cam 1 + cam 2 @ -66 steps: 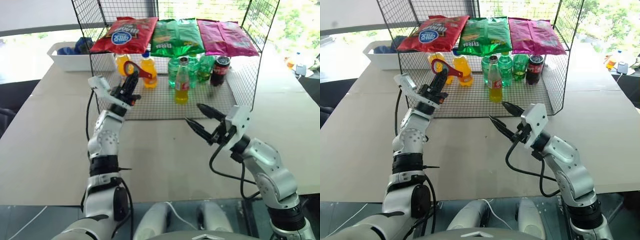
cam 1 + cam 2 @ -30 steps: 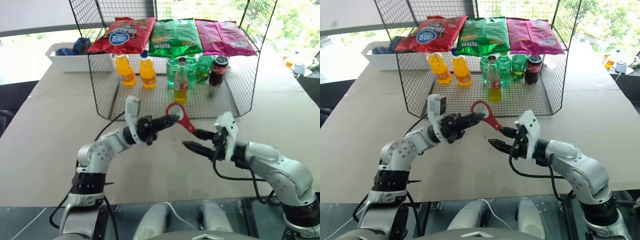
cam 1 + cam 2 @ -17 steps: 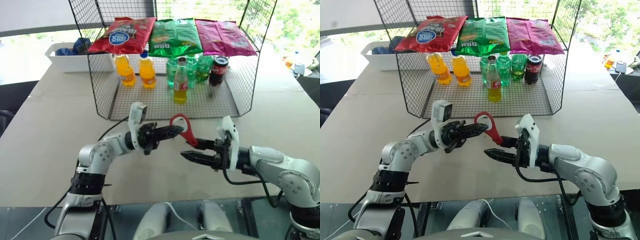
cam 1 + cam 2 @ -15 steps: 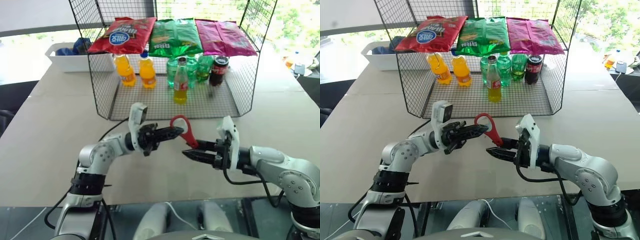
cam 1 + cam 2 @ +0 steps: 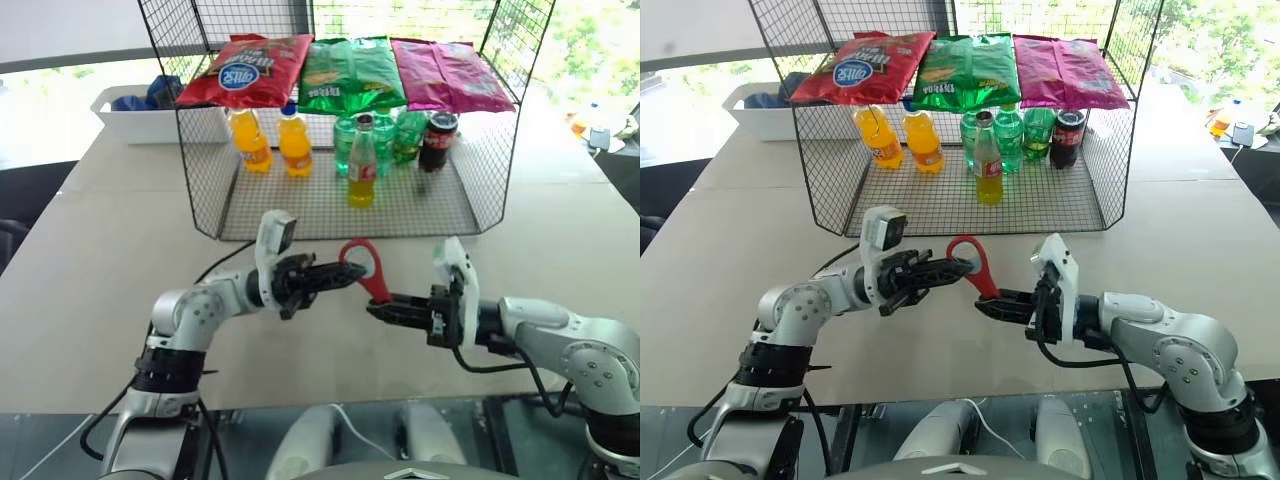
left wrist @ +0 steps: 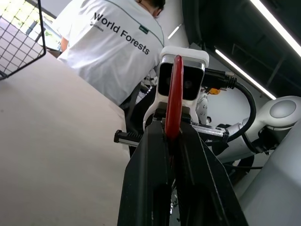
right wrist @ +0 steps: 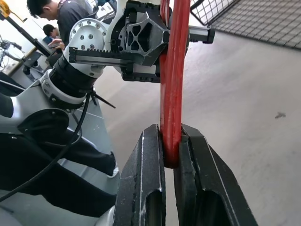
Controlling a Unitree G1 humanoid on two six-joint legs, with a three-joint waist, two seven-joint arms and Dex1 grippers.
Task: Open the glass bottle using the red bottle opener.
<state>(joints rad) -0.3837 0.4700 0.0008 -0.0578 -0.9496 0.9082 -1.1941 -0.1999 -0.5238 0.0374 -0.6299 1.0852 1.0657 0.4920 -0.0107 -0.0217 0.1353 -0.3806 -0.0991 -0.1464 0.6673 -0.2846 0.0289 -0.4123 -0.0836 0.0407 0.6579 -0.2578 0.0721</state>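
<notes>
From the head views, both arms meet over the desk [image 5: 90, 270] in front of the wire cage [image 5: 200, 190], with the red bottle opener [image 5: 368, 268] held up between them. The glass bottle [image 5: 362, 165] is standing upright inside the cage on the mesh floor, well apart from the arms, between the orange bottles [image 5: 272, 142] and the dark cola bottle [image 5: 437, 142], cap on.

The wrist views give what the head views can't. The left wrist view has the left pincer [image 6: 170, 141] pressed tight on the opener edge-on, with a person in a white shirt [image 6: 117, 47] past the desk edge. The right wrist view shows the right pincer [image 7: 171, 150] pinching the opener's lower end, both fingers [image 7: 146, 174] flat against it, and the left pincer's body right behind. So both pincers are clamped on the opener at once: left on the ring end, right on the handle tip.
</notes>
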